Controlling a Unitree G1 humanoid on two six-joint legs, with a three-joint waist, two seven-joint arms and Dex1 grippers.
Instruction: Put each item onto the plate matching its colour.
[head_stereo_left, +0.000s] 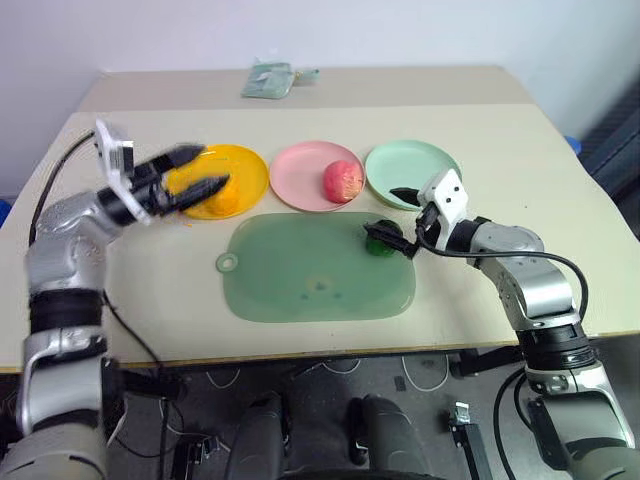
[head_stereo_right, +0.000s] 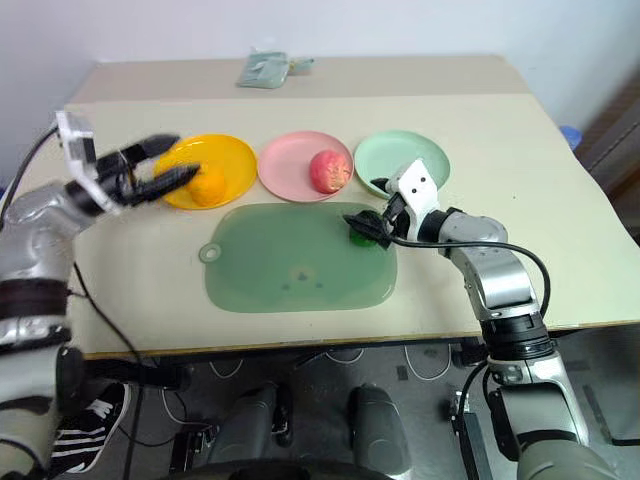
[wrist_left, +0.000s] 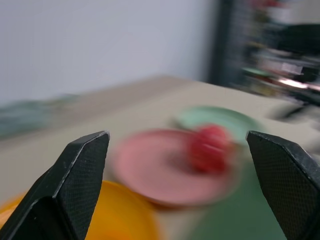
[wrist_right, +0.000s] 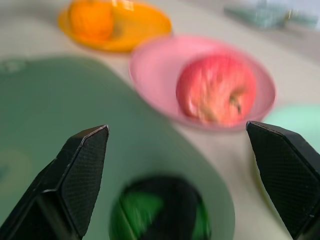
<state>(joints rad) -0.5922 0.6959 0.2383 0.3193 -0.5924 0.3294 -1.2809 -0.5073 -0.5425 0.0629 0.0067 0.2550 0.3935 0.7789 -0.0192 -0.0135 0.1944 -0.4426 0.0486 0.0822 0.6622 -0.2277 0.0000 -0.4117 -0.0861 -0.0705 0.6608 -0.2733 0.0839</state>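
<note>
Two of the three items look placed already, we judge. From the head views, the orange (head_stereo_right: 207, 186) sits on the yellow plate (head_stereo_right: 235, 160) and the apple (head_stereo_left: 343, 179) on the pink plate (head_stereo_left: 295, 172), while the green vegetable (head_stereo_left: 381, 240) lies on the mat (head_stereo_left: 300, 275) at its far right corner, near the empty mint plate (head_stereo_left: 440, 165) on the desk (head_stereo_left: 520, 140).

Our left wrist view shows the left tool (wrist_left: 177, 145) spread wide with nothing in it, above the yellow plate's edge.

Our right wrist view shows the right tool (wrist_right: 177, 145) gaping wide and empty, the vegetable low between its fingers (wrist_right: 80, 170), not gripped. What remains, we reckon, is to grasp it and set it on the mint plate.
</note>
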